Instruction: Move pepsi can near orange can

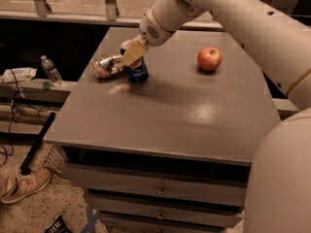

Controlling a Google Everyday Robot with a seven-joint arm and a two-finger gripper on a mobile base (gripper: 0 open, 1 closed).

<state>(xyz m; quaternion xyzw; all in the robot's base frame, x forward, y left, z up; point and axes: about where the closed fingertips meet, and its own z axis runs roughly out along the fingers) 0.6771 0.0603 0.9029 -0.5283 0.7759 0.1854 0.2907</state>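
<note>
The pepsi can, dark blue, stands upright on the grey table at its far left. The dented orange can lies on its side just left of it, very close or touching. My gripper comes down from the upper right and sits right on the top of the pepsi can, hiding the can's silver top. The white arm stretches across the upper right of the view.
A red apple sits on the table's far right. A plastic water bottle stands on a low ledge left of the table. Drawers run under the table's front edge. A shoe and cables lie on the floor at left.
</note>
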